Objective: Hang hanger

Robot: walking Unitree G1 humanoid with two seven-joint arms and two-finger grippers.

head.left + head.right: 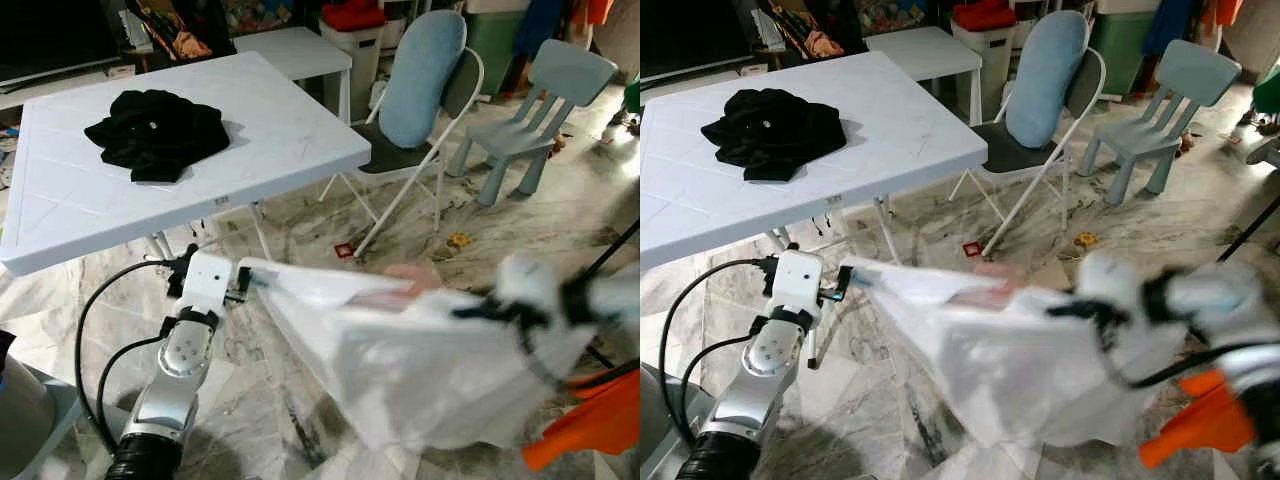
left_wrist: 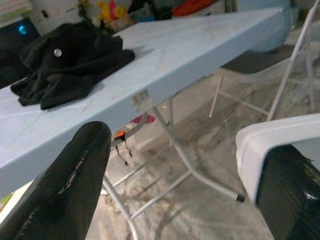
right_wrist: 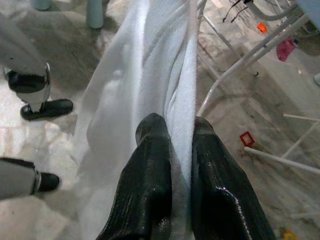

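White garment (image 1: 420, 370) stretches between left claw (image 1: 243, 283) and right claw (image 3: 172, 145).

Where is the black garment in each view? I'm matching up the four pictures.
Left eye view: black garment upper left, on the white table.
Right eye view: upper left, on the same table.
Left wrist view: upper left, on the tabletop.
Right wrist view: faces the white garment clamped in the right gripper instead.
Shared landmark: the white table; its legs reach the right wrist view.
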